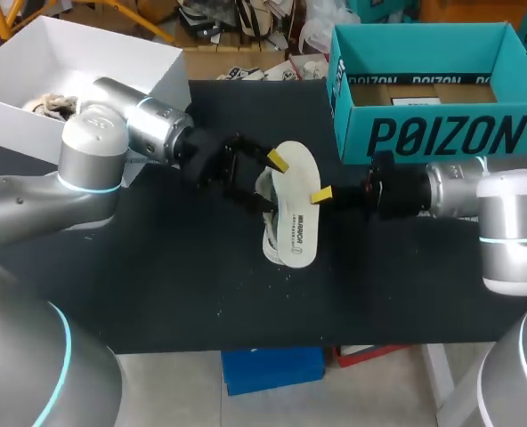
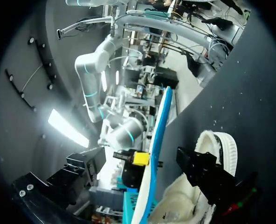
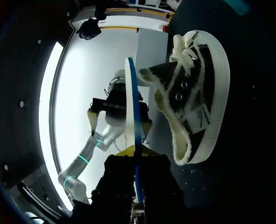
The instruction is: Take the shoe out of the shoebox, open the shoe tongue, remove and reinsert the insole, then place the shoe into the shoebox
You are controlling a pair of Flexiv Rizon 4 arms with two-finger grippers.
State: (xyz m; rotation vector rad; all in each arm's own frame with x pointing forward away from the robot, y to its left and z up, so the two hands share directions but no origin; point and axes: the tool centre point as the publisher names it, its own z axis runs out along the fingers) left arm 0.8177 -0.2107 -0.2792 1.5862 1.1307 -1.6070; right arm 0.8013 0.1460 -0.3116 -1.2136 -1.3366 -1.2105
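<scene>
Pinching the thin white foam insole with a blue face (image 1: 296,200) by its long side edge, about midway along, the right tool (image 1: 321,194) is clamped on it and holds it roughly flat, lifted off the black desk (image 1: 157,267). Just beside and below that tool, the black canvas sneaker with a thick white rubber sole and fleecy cream lining (image 3: 198,107) rests on the desk, seemingly on its sole. The left tool (image 1: 265,182) faces the right one across the insole. Its fingers are well apart, one on each side of the sheet, and as far as I can tell neither touches it. Off to the side of the right tool stands the open teal cardboard shoebox (image 1: 441,133), with the shoe not in it.

The insole looks light and floppy and would likely buckle if pushed from one end. A hold near the heel, feeding the toe in first, seems best. The fleece will probably drag on it. The sneaker's upper is soft and apt to collapse, so the stiff rubber sole or the heel collar is the safer place to steady it.
</scene>
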